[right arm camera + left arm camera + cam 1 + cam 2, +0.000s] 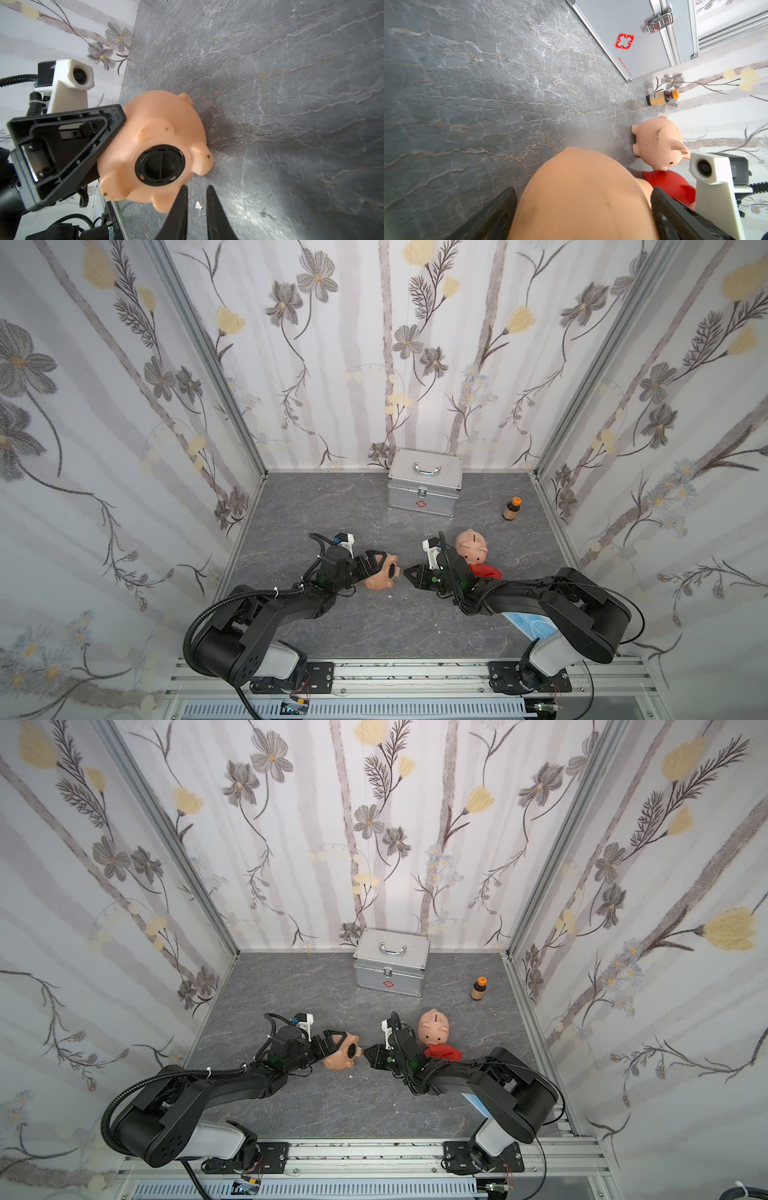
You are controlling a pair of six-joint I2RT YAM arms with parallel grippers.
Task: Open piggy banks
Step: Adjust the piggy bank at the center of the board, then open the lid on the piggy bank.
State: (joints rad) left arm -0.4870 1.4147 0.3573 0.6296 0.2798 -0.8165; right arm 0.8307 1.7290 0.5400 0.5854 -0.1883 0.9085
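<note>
**Plug exposed, right pincer not yet on it**

The left pincer (379, 567) clamps the peach piggy bank (162, 133) across its rounded body, its jaws spread wide to span it. The pig lies at the lower centre of both top views, turned so its belly and black plug (160, 162) face the right pincer (197, 187). Whether it rests on the counter (332, 510) or hangs just above it cannot be told.

The right pincer is empty, its tips almost pressed together with a narrow slit between them. In the right wrist view they sit just below the plug, beside one of the pig's feet.

Several things could go wrong from here:
- The plug has only a thin ridge across its middle. If the slit does not line up with the ridge, the tips would likely hit the rim or the foot.
- A hard push could drive the smooth pig out of the left grip.
- A twist could spin the whole pig rather than the plug.
- The right forearm passes over the red piggy bank (484, 570), with the second peach piggy bank (471, 547) just behind it. A sideways swing could knock either.

Both arms reach low and forward from the bottom edge of the top views. Their wrists turn inward, so the pincers point at each other, tips close.
</note>
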